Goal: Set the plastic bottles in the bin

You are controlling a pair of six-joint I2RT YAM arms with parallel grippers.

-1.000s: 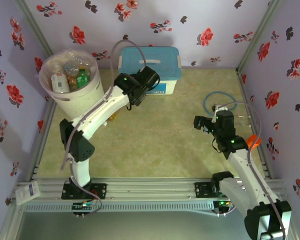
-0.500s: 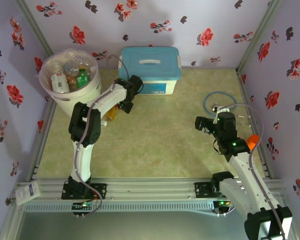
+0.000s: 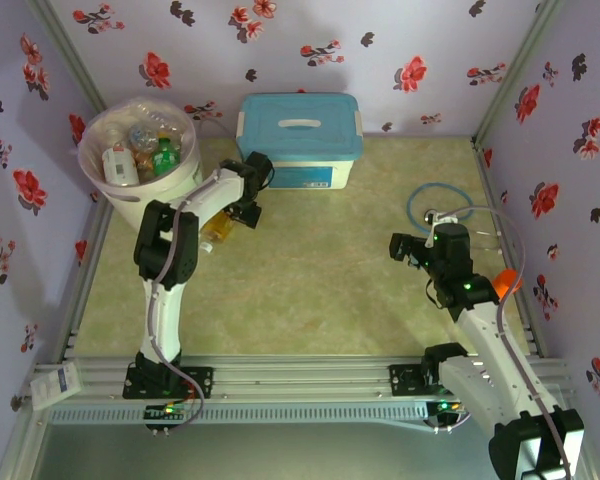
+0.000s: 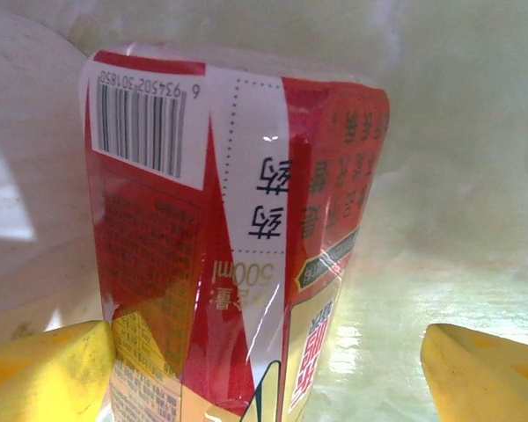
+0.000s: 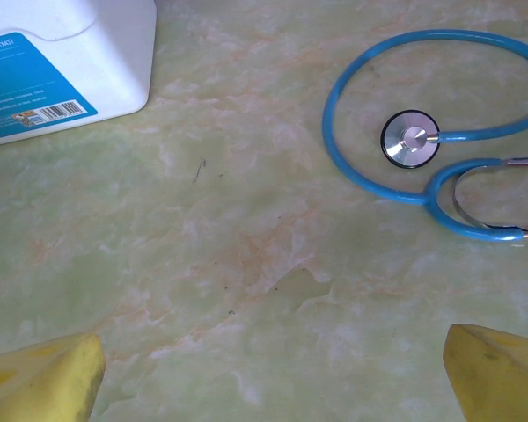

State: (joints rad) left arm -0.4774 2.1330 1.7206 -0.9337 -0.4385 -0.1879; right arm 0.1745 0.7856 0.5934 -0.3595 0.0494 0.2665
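One bottle is left on the desk, lying just near-right of the bin. It has amber contents and a red-and-white label with a barcode.

Left hand is right over it, at the far-left of the desk, just near of the white box with the light-blue lid. On the left wrist cam the bottle sits between the yellow fingers, close against the left one with a clear gap to the right one. Hand is released, not clamping.

Several more bottles are already inside the bin, mixed clear and green, with red and white labels. Bin stands in the far-left corner with a liner bag over the rim.

Right hand hovers over bare desk on the right, well apart from the bottle. Its fingers are spread wide with nothing between them. Blue stethoscope lies on the desk just beyond it, far-right.

Orange object sits beside the right arm; can't tell what it is.
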